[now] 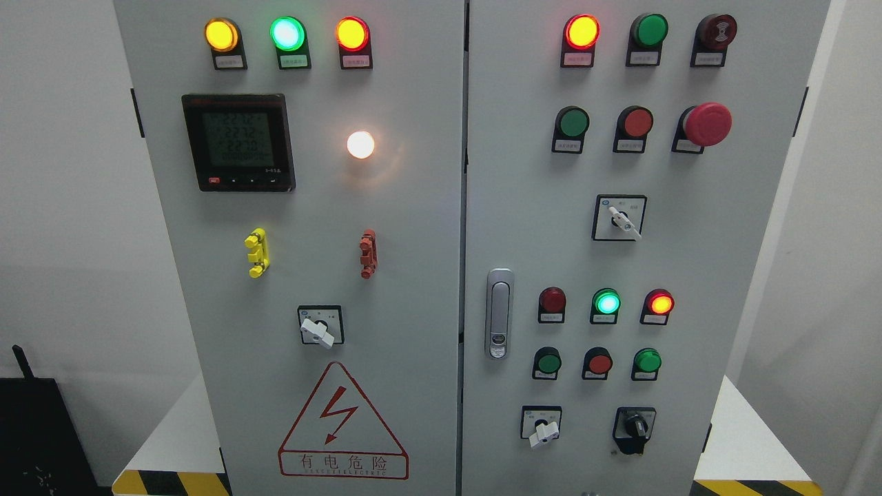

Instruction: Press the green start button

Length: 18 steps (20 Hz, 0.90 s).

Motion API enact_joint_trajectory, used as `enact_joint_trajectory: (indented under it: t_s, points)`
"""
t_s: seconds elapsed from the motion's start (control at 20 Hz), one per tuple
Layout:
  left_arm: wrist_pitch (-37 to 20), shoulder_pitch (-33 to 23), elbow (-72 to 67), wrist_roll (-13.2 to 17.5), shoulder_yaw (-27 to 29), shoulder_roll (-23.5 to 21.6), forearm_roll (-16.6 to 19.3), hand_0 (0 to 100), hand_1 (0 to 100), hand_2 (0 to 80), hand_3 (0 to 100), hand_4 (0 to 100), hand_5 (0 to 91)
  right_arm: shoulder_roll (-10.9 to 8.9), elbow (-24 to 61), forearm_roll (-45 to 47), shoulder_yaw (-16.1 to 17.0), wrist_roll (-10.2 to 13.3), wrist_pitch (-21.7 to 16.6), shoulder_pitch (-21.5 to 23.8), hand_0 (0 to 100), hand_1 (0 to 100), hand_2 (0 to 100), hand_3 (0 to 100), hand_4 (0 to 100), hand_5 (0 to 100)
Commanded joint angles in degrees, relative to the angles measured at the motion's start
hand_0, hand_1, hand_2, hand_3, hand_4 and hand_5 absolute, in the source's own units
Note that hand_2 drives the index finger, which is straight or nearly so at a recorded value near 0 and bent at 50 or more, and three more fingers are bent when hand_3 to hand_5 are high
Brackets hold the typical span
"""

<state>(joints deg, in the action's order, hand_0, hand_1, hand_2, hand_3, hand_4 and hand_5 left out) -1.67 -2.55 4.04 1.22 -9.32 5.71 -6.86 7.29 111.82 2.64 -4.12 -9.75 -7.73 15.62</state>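
Note:
A grey electrical cabinet with two doors fills the head view. On the right door there are three unlit green push buttons: one in the upper row, one at the lower left, and one at the lower right. An unlit green lamp sits at the top and a lit green lamp lower down. I cannot tell which one is the start button; the labels are too small to read. Neither of my hands nor arms shows in the view.
A red mushroom stop button sticks out at the upper right. Rotary switches, a door handle, a meter display and a lit white lamp sit on the doors. A black object stands at the lower left.

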Motion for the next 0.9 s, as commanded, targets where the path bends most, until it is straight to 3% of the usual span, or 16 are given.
enact_joint_trajectory:
  t_s: [0.0, 0.6, 0.85]
  points:
    - [0.00, 0.00, 0.00, 0.01, 0.00, 0.00, 0.00, 12, 56, 0.0, 0, 0, 0.0, 0.00, 0.24, 0.00, -0.01, -0.19, 0.08, 0.02, 47, 18, 0, 0, 0, 0]
    - [0.00, 0.00, 0.00, 0.01, 0.00, 0.00, 0.00, 12, 56, 0.0, 0, 0, 0.0, 0.00, 1.56, -1.14, 0.16, -0.27, -0.36, -0.07, 46, 19, 0, 0, 0, 0]
    - [0.00, 0.00, 0.00, 0.01, 0.00, 0.00, 0.00, 12, 56, 0.0, 0, 0, 0.0, -0.17, 1.73, -8.34, 0.25, 0.34, -2.20, -0.77, 41, 22, 0, 0, 0, 0]
